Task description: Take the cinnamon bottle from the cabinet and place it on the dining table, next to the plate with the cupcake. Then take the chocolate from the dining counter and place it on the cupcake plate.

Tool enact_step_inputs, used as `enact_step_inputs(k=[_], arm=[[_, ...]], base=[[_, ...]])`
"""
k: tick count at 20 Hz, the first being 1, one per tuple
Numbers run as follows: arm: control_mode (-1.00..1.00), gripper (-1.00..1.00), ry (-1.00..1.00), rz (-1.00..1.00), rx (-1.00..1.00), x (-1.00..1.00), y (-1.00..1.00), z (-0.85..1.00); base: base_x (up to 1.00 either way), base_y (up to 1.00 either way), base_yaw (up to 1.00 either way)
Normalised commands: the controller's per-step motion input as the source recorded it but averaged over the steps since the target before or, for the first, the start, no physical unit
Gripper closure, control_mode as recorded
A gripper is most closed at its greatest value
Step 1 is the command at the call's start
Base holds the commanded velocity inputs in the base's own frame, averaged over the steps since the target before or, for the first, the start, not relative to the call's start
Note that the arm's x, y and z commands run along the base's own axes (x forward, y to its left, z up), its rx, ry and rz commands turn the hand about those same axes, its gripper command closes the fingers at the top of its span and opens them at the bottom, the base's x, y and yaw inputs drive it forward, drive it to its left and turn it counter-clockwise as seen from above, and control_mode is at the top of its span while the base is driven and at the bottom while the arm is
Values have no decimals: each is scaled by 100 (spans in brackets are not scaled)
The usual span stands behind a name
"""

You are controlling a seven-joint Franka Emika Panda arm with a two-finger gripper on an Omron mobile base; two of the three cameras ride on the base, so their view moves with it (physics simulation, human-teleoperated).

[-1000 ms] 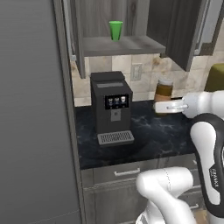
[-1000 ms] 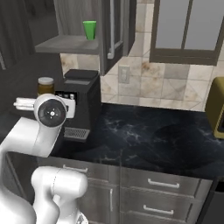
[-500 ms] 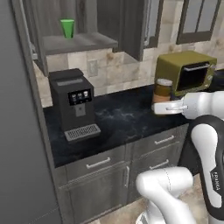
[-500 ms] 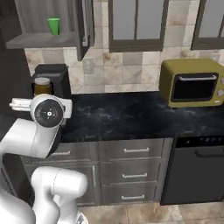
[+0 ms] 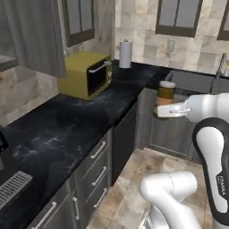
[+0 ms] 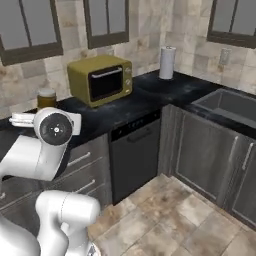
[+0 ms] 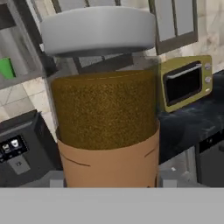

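The cinnamon bottle (image 5: 166, 92) is a clear jar with a grey lid, brown powder and a tan label. It is held upright in the air in front of the arm. My gripper (image 5: 163, 110) is shut on its lower part. In the right base view the cinnamon bottle (image 6: 46, 98) stands just behind the wrist, over the black counter's edge. The hand view has the cinnamon bottle (image 7: 105, 113) up close between the fingers. The dining table, the plate with the cupcake and the chocolate are out of view.
A yellow microwave (image 5: 87, 74) sits on the black L-shaped counter (image 5: 67, 120), with a paper towel roll (image 5: 125, 53) in the corner and a sink (image 6: 230, 105) on the right run. A coffee machine (image 7: 22, 144) and green cup (image 7: 6, 68) lie behind. Tiled floor (image 6: 165, 210) is open.
The whole picture has shifted: the cameras swung right, so the coffee machine nearly left the base views and the microwave, corner and sink came in. The bottle stays in the gripper.
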Motion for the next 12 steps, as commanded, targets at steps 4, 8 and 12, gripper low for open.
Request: enact_step_inputs(k=[4, 8, 12], arm=[[100, 100, 0, 0, 0, 0, 0, 0], [100, 100, 0, 0, 0, 0, 0, 0], [100, 100, 0, 0, 0, 0, 0, 0]], base=[[0, 0, -100], [0, 0, -100], [0, 0, -100]])
